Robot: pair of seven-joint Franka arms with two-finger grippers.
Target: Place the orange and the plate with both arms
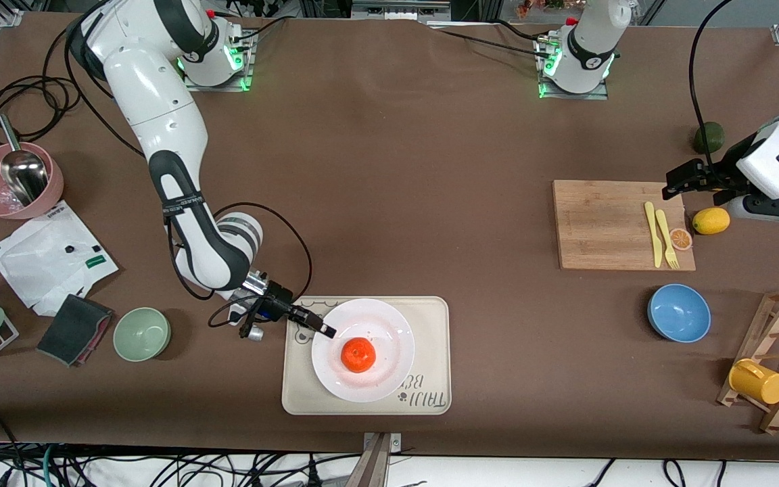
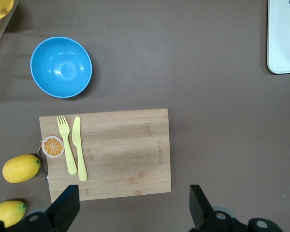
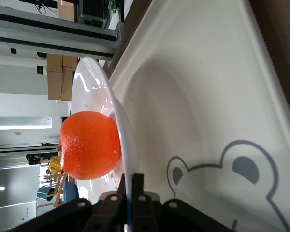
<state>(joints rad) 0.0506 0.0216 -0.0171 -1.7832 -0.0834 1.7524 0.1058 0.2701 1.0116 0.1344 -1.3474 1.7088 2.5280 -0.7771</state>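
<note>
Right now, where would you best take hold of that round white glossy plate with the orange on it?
By its thin raised rim, coming in low from the side toward the right arm's end. The round white glossy plate is held just over the beige bear-print tray, and its edge offers a pinch; the right tool is shut there.

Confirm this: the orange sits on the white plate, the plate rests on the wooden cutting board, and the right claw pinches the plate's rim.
Not quite. The plate is held just over the beige bear-print tray, as the front view shows. The orange and right claw are as stated.
</note>
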